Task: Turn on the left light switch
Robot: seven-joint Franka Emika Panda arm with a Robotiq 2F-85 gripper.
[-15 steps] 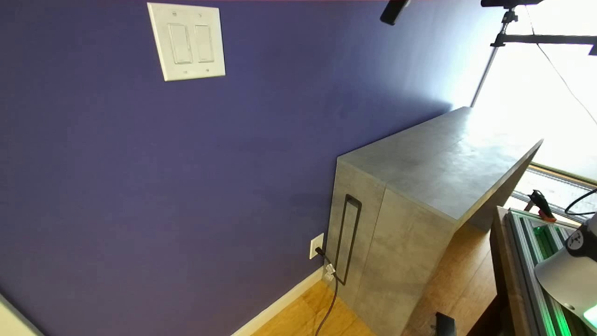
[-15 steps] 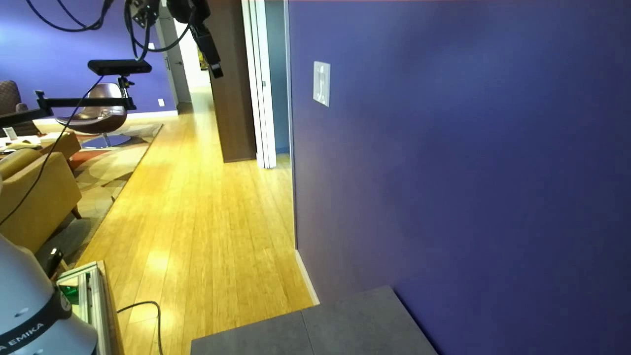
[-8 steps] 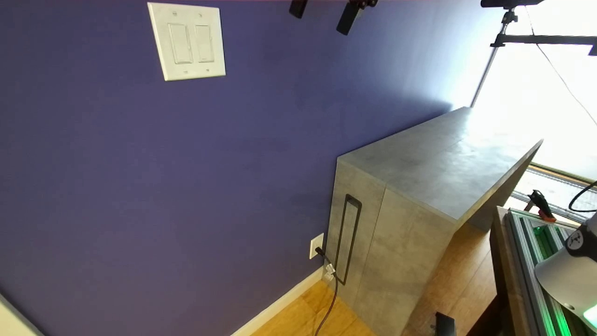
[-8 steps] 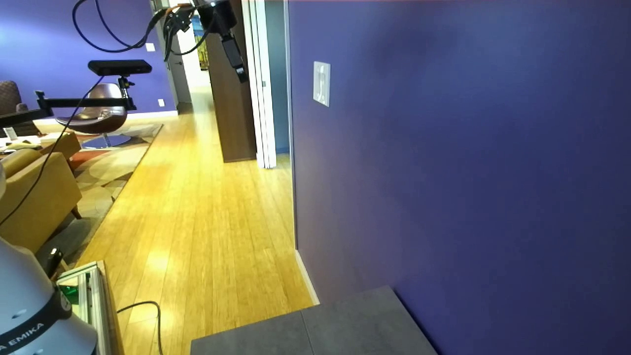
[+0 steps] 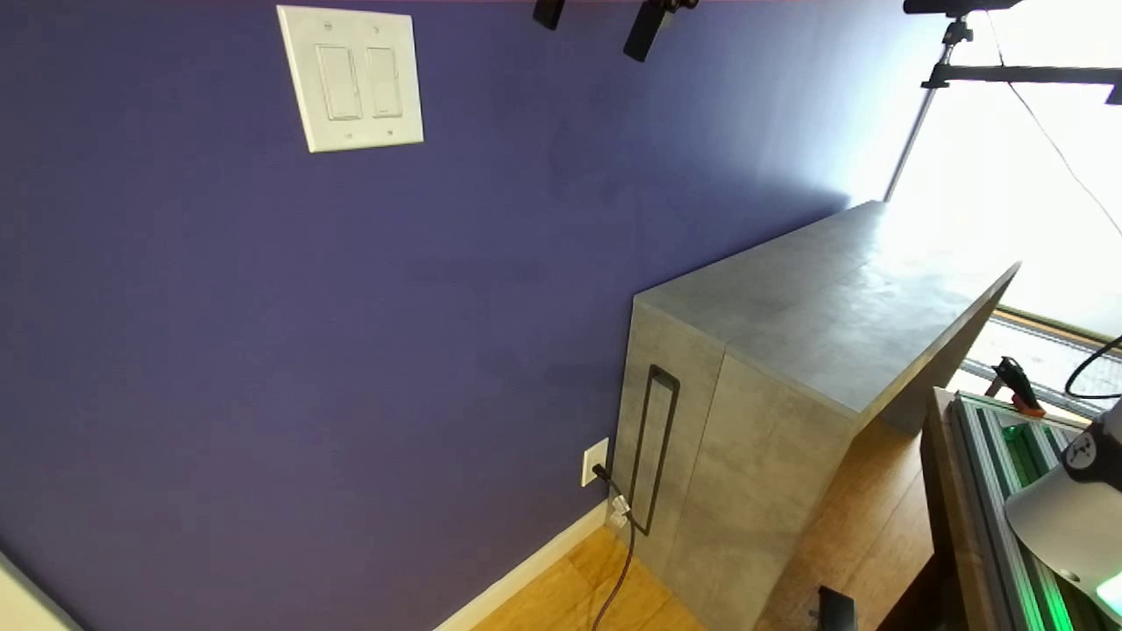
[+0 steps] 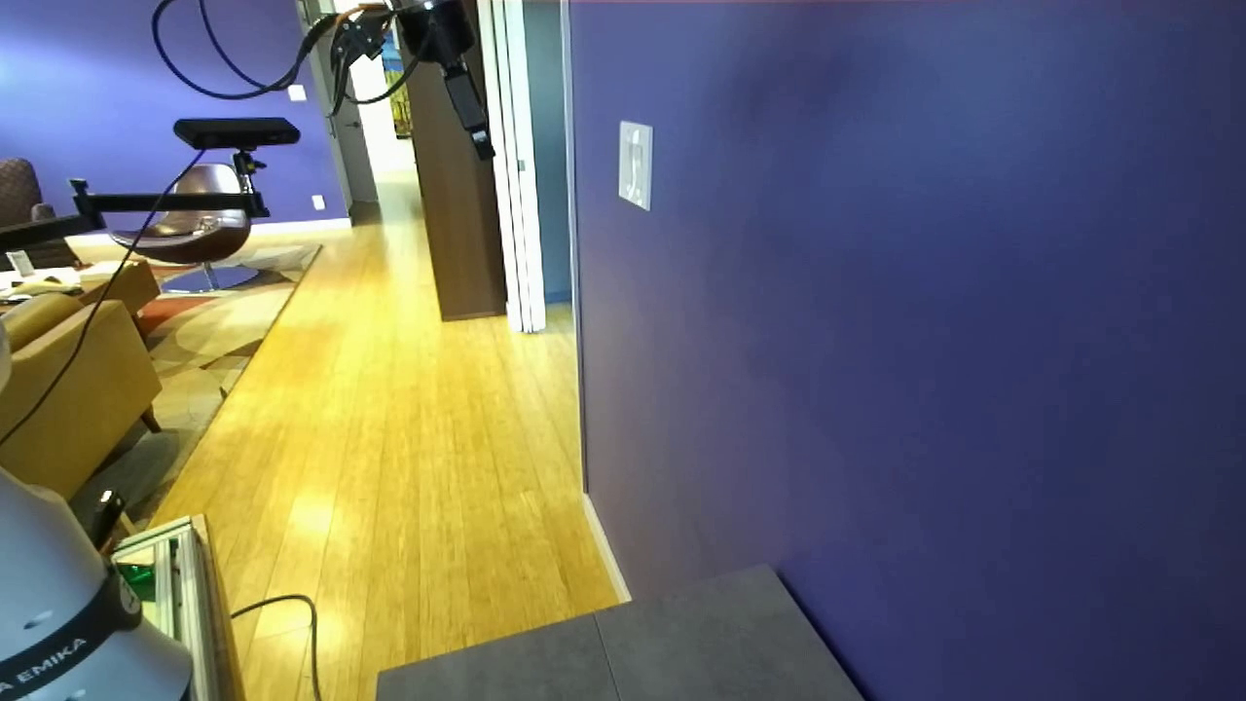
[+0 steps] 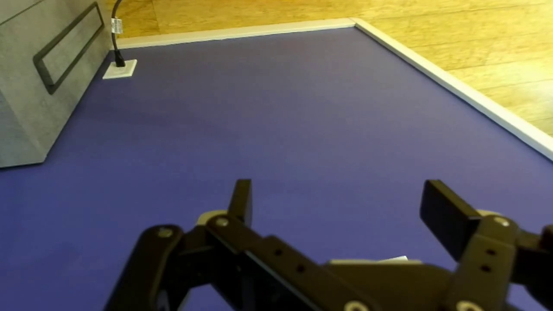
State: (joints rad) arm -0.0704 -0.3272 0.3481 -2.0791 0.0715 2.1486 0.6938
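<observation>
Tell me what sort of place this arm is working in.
Probably a home living area, though a lounge-style office is possible: an exterior view shows a tan sofa or armchair, a brown shell-shaped chair and a patterned rug.

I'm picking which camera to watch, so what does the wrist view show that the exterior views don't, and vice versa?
Only the wrist view: linkages behind both fingers of the tool, up close.
Only the exterior views: the white arm segment and, clear in an exterior view, the left light switch.
Shared: tool, blue wall, gray cabinet, wood floor.
</observation>
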